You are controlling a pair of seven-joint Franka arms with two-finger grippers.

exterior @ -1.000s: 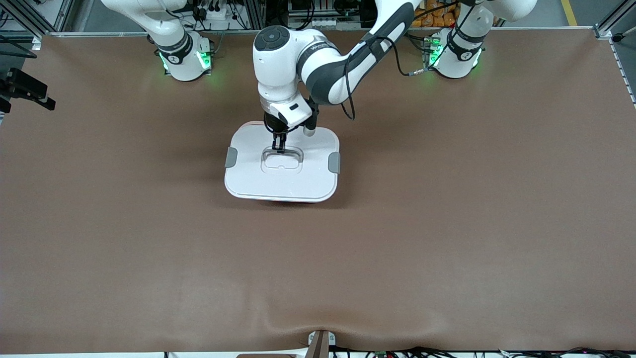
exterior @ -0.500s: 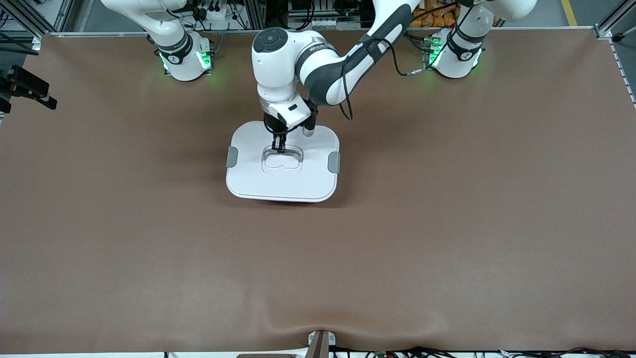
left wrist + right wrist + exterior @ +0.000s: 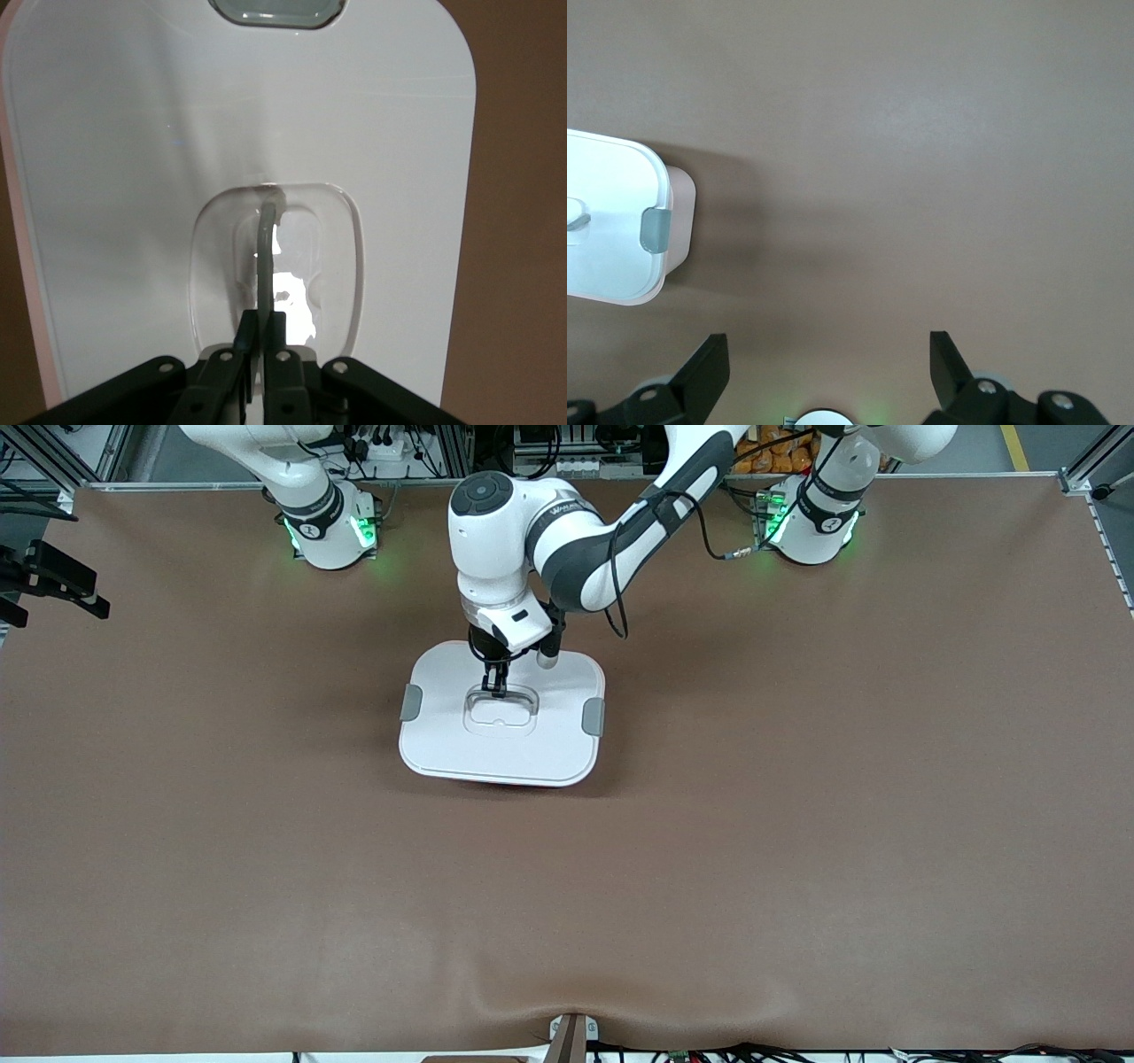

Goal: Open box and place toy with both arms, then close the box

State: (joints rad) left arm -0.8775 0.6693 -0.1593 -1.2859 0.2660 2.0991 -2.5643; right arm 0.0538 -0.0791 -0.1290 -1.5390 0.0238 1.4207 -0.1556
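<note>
The box point(image 3: 514, 783) stands mid-table under its white lid point(image 3: 549, 744), with only a thin pink edge of the tub showing. Coming from the left arm's base, my left gripper point(image 3: 496, 689) is over the lid's middle, shut on the clear handle point(image 3: 264, 239), which stands up out of its recess between the fingers point(image 3: 282, 332). In the right wrist view the lid point(image 3: 602, 230) overhangs the pale tub wall point(image 3: 682, 226). My right gripper point(image 3: 824, 354) hangs open over bare table near its arm's base, holding nothing. The toy is out of view.
Grey clips point(image 3: 412, 702) point(image 3: 593, 716) sit on the lid's two short sides. The brown table cover point(image 3: 797, 824) has a wrinkle at the edge nearest the front camera. Both arm bases point(image 3: 330, 527) point(image 3: 811, 522) glow green along the farthest edge.
The lid, held by my left gripper, has hardly moved. The left gripper stays shut on the handle.
</note>
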